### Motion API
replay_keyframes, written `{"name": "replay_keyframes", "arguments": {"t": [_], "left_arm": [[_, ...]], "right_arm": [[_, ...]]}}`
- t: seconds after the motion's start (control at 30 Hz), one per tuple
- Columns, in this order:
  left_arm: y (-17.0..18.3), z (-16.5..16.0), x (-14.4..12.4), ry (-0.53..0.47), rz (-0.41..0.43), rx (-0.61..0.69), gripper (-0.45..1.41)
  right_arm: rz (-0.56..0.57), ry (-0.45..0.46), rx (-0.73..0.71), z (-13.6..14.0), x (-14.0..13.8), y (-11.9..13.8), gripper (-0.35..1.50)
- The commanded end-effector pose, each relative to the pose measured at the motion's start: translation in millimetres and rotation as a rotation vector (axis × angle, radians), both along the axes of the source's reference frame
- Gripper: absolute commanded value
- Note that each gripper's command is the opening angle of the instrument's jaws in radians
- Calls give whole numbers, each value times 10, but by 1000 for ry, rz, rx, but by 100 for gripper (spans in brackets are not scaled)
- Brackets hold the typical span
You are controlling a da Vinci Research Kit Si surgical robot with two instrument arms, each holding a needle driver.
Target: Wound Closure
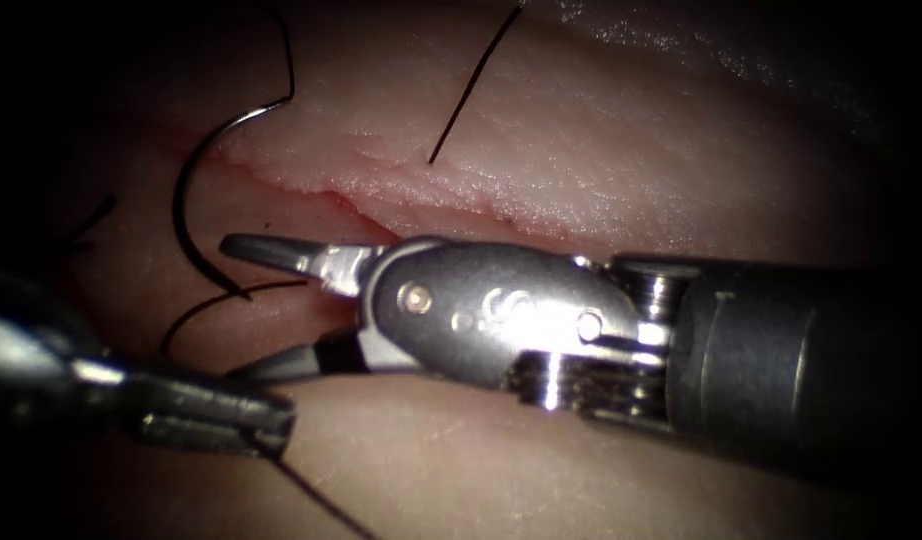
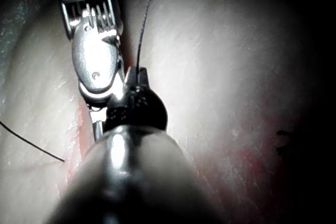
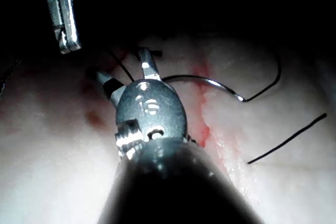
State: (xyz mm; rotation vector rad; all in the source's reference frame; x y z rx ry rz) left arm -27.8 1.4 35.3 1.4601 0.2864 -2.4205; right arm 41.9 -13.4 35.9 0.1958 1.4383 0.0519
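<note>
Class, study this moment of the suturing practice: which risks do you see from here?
1. The right tool has open jaws straddling the needle, which lies loose across the cut; a grab might miss or nick the tissue.
2. The left tool grips thread; tugging could shift the needle.

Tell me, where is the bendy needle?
In the endoscope view, the thin curved metal needle lies free at the left end of the cut, just left of the right gripper, whose jaws stand open.
</note>
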Motion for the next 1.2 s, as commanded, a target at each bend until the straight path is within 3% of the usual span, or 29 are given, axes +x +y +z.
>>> {"name": "replay_keyframes", "arguments": {"t": [0.03, 0.43, 0.5, 0.53, 0.9, 0.93, 0.97, 1.07, 1.1, 1.2], "left_arm": [[-2, 6, -5, 1, -1, -3, -45], [-3, 5, -6, 8, -12, 8, -45], [-4, 4, -7, 8, -11, 8, -45], [-4, 4, -6, 7, -10, 8, -45], [-3, 4, -6, 24, -33, 4, -45], [-2, 4, -6, 32, -45, 10, 5], [-2, 4, -6, 36, -51, 6, 37], [2, 1, -8, 46, -103, 17, 104], [4, 0, -10, 39, -135, 14, 116], [8, -2, -14, 22, -184, 10, 126]], "right_arm": [[2, 12, -9, 0, 16, -3, 98], [-43, 57, -50, -4, 50, -18, 93], [-63, 73, -55, -4, 46, -18, -11], [-50, 60, -64, -5, 42, -19, -35], [-6, 28, -90, -3, 24, -9, -35], [1, 20, -91, -2, 22, -7, -35], [3, 15, -92, -1, 21, -6, -35], [17, 3, -94, 4, 15, -1, -35], [21, 0, -95, 6, 13, 1, -35], [27, -7, -97, 9, 10, 4, -35]]}}
